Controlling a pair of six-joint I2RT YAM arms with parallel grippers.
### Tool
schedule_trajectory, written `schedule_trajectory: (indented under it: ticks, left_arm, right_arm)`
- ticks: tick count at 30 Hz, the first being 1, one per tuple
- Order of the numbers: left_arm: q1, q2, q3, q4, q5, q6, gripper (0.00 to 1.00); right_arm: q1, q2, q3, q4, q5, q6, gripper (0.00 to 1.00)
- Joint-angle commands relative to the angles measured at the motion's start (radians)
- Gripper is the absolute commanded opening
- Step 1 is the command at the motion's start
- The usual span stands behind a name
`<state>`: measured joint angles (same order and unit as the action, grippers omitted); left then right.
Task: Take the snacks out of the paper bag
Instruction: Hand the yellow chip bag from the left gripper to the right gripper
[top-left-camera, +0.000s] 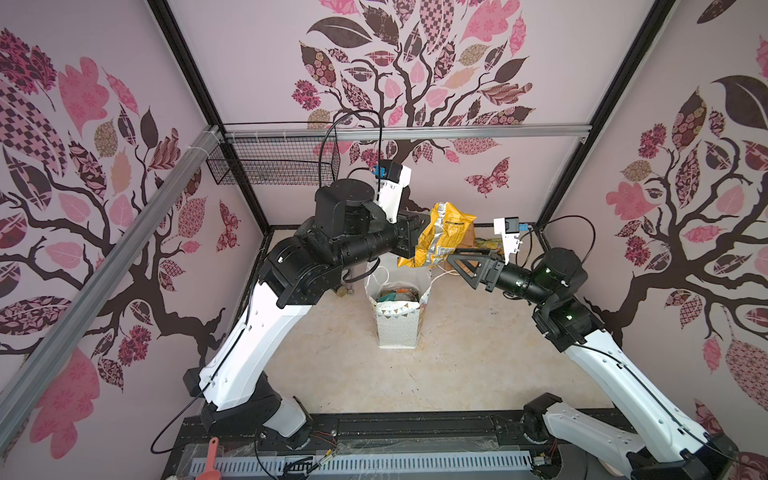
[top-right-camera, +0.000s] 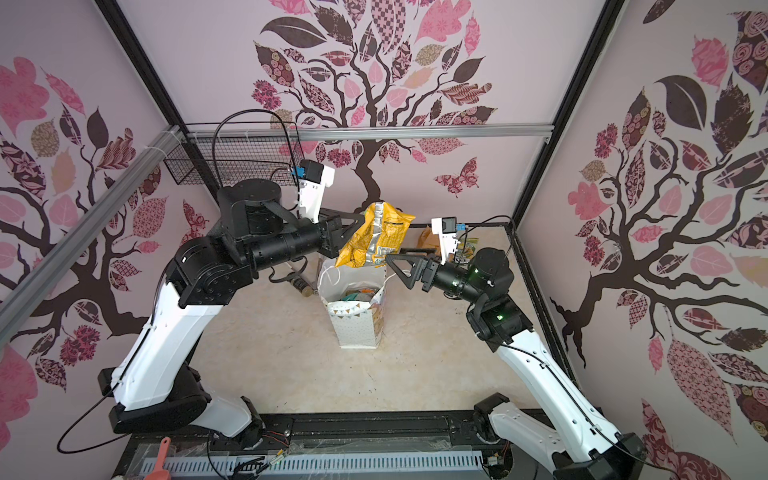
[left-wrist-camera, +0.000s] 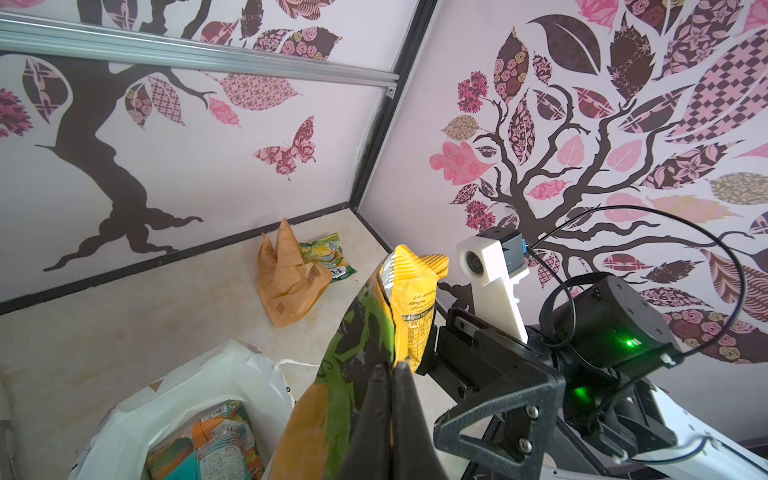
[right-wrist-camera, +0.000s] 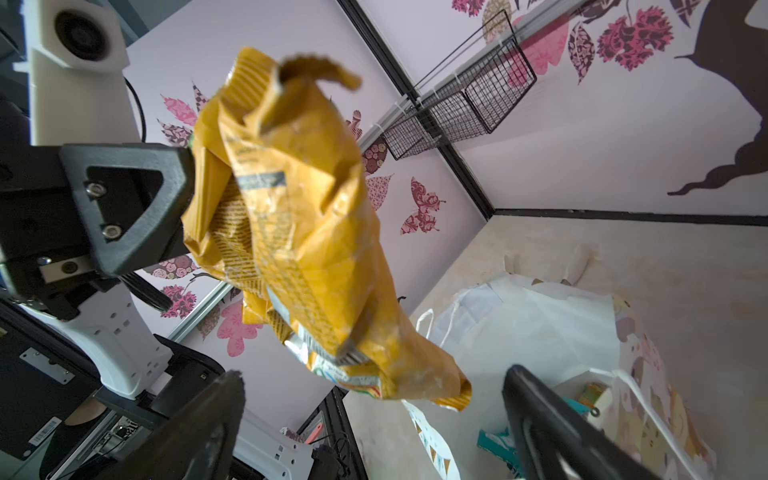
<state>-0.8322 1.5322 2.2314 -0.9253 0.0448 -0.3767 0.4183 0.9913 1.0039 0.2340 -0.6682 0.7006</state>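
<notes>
Mustard-yellow packet (top-left-camera: 444, 237) in left gripper (left-wrist-camera: 392, 374) — above the paper bag (top-left-camera: 395, 328)

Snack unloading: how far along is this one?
Done: one green-and-yellow packet lies on the table. In hand: the left end effector, shut, holds the mustard-yellow packet above the paper bag; the right end effector is open beside it. Left: orange and teal packets show inside the bag.
</notes>
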Motion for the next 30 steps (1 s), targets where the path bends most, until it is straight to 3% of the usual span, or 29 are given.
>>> schedule_trajectory:
  ticks: [1,7,12,16,23,27,30]
  left_arm:
    - [-0.005,0.011,0.039,0.028,0.012,-0.011,0.0]
    - [-0.006,0.027,0.047,0.023,0.013,-0.014,0.0]
    - [-0.005,0.027,0.046,0.019,0.002,-0.006,0.0]
    - [-0.006,0.025,0.039,0.014,-0.017,0.005,0.0]
    - [-0.006,0.019,0.008,0.02,-0.045,0.013,0.0]
    - [-0.005,0.014,0.003,0.01,-0.071,0.022,0.0]
    - [-0.006,0.002,-0.014,0.02,-0.077,0.025,0.0]
  right_arm:
    - [0.005,0.025,-0.007,0.174,-0.049,0.053,1.0]
    - [0.009,0.078,-0.024,0.303,-0.058,0.086,1.0]
    - [0.02,0.117,-0.008,0.327,-0.062,0.099,0.93]
    - [0.022,0.118,-0.014,0.316,-0.059,0.094,0.75]
    - [0.021,0.083,-0.039,0.306,-0.044,0.097,0.57]
    - [0.023,0.072,-0.036,0.301,-0.043,0.109,0.37]
    - [0.023,0.066,-0.032,0.294,-0.037,0.115,0.32]
